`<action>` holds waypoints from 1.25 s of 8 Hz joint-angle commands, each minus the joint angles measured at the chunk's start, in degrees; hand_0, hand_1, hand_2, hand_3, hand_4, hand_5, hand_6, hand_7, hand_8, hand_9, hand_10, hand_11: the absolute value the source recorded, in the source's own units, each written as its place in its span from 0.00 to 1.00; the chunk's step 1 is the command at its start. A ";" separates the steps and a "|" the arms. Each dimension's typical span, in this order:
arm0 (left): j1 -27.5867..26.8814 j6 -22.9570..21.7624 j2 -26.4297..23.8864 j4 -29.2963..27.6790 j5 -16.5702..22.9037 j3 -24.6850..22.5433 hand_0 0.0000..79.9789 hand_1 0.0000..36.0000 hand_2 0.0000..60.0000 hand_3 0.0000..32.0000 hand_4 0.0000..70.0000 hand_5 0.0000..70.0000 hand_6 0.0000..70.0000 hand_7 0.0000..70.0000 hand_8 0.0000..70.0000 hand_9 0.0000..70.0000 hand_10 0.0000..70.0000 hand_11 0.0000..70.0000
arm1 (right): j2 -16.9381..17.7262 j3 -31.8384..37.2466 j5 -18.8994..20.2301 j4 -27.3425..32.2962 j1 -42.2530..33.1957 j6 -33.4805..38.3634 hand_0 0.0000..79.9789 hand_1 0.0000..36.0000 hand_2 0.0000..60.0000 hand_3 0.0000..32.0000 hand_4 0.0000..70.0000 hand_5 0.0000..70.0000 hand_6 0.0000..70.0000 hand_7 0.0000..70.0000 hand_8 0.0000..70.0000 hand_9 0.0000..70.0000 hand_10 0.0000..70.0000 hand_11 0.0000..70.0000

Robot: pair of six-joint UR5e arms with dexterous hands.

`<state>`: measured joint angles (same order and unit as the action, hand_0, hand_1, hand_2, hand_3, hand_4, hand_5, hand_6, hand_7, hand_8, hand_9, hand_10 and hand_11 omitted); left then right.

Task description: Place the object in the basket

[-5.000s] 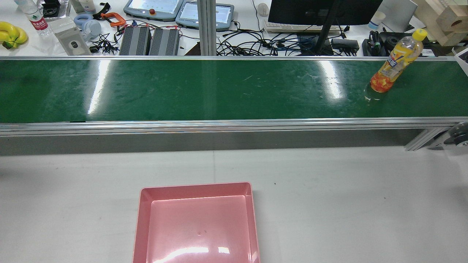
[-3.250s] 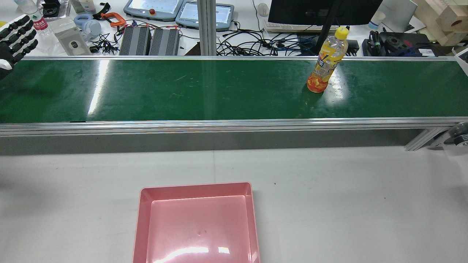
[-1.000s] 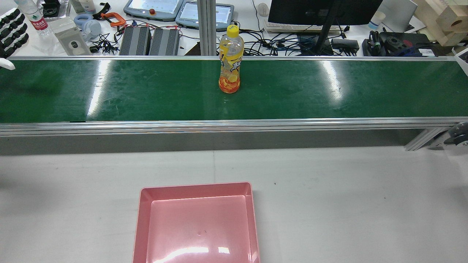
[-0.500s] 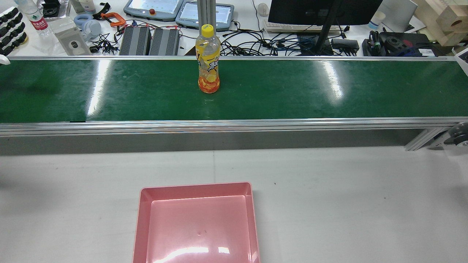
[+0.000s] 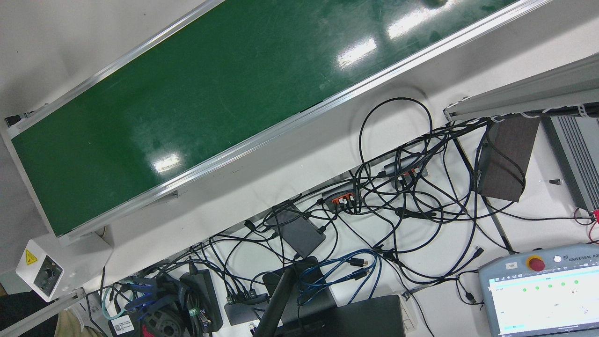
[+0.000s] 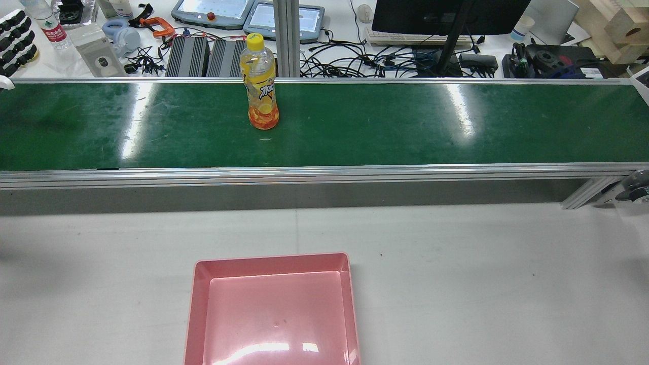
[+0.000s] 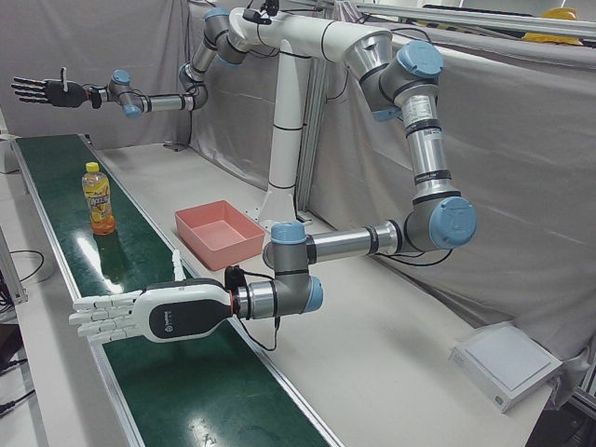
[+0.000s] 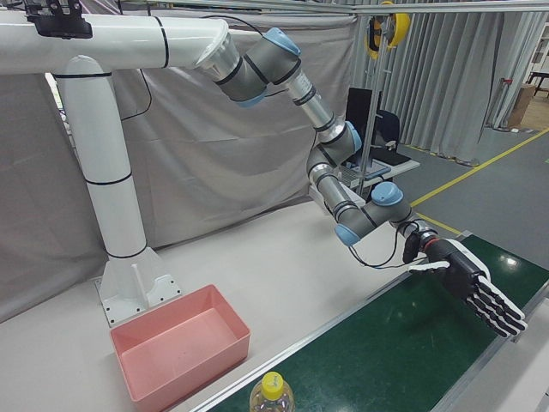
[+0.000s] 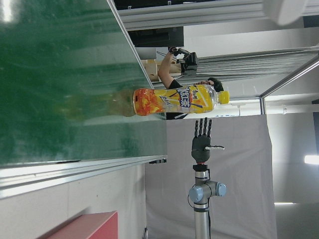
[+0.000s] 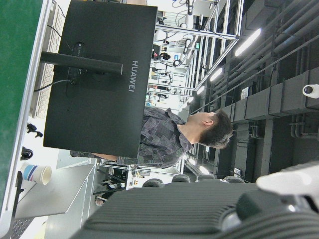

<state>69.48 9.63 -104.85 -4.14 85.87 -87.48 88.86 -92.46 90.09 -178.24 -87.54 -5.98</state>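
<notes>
One juice bottle (image 6: pixel 260 83) stands upright on the green conveyor belt (image 6: pixel 385 126), well apart from the pink basket (image 6: pixel 195 304). Left hand (image 6: pixel 15 36) and right hand (image 7: pixel 149 317) hover with fingers spread, holding nothing.

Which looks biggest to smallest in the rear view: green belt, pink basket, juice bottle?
1. green belt, spanning the whole width of the view.
2. pink basket, cut off by the bottom edge and nearest the camera, so it looks enlarged.
3. juice bottle, standing upright on the belt, farther from the camera, so it looks small.
</notes>
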 commanded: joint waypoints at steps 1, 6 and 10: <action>-0.05 0.04 -0.01 0.01 0.00 0.03 0.78 0.35 0.00 0.00 0.00 0.08 0.00 0.00 0.00 0.00 0.00 0.00 | 0.00 0.00 0.00 0.00 0.00 0.00 0.00 0.00 0.00 0.00 0.00 0.00 0.00 0.00 0.00 0.00 0.00 0.00; -0.49 3.80 -0.45 3.43 -0.18 -5.13 0.83 0.38 0.00 0.00 0.00 0.10 0.00 0.00 0.00 0.00 0.00 0.00 | 0.00 0.00 0.00 0.00 0.00 0.00 0.00 0.00 0.00 0.00 0.00 0.00 0.00 0.00 0.00 0.00 0.00 0.00; -7.25 3.73 -0.71 2.30 -2.28 -5.51 0.78 0.34 0.00 0.00 0.00 0.03 0.00 0.00 0.00 0.00 0.00 0.00 | 0.00 0.00 0.00 -0.08 0.00 0.00 0.00 0.00 0.00 0.00 0.00 0.00 0.00 0.00 0.00 0.00 0.00 0.00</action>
<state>64.86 13.31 -105.33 -1.34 85.06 -92.85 88.86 -92.46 90.09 -178.26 -87.54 -6.01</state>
